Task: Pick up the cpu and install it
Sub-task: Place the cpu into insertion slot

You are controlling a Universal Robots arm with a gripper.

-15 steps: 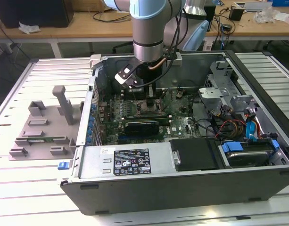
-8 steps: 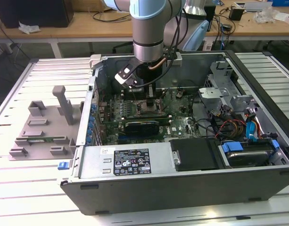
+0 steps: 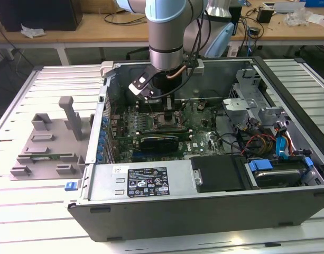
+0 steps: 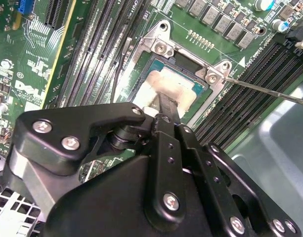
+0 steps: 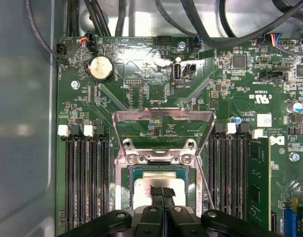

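The cpu [image 5: 143,193] was lying flat in the socket [image 5: 124,190] in the middle of the motherboard [image 5: 141,84], with the load plate [image 5: 163,114] flipped up and unclamped. The gripper [image 5: 162,191] was pinched narrow, and its tips looked to be resting together on the chip's top rather than around its edges. My worry: if the chip wasn't seated squarely, a downward push or sideways drag from those tips could've bent socket pins or skewed it, and the thin lever [image 4: 270,92] beside the socket looked snaggable.
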